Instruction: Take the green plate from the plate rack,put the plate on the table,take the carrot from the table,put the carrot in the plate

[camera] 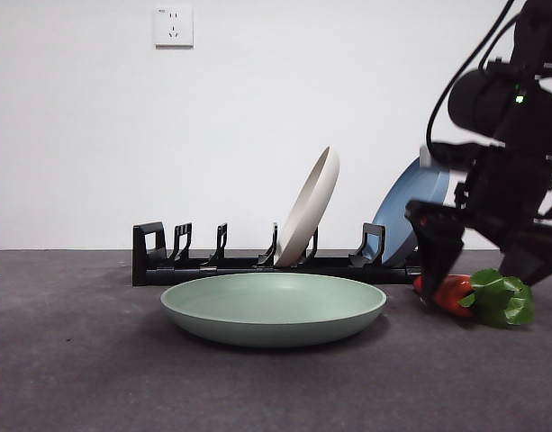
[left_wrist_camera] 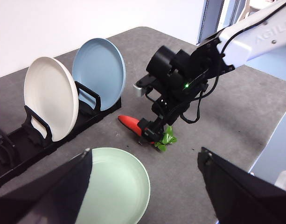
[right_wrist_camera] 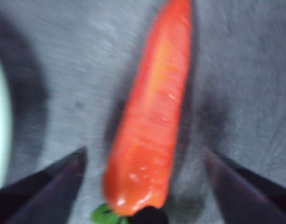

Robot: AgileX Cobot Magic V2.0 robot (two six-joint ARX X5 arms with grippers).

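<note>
The green plate [camera: 274, 308] [left_wrist_camera: 115, 186] lies flat on the table [camera: 77, 360] in front of the plate rack [camera: 167, 261] [left_wrist_camera: 21, 149]. To its right lies the carrot [camera: 447, 292] [left_wrist_camera: 131, 125] [right_wrist_camera: 149, 121], orange-red with green leaves [camera: 505, 299]. My right gripper [camera: 483, 270] [right_wrist_camera: 145, 163] is low over the carrot, open, with one jaw on each side of the thick end and a gap to both. My left gripper [left_wrist_camera: 145, 186] hovers open high up, well clear of the green plate, holding nothing.
A cream plate [camera: 310, 207] [left_wrist_camera: 50, 98] and a blue plate [camera: 411, 209] [left_wrist_camera: 100, 72] stand upright in the rack's right half. The rack's left slots hold nothing. The table's edge [left_wrist_camera: 268, 135] runs close behind the right arm.
</note>
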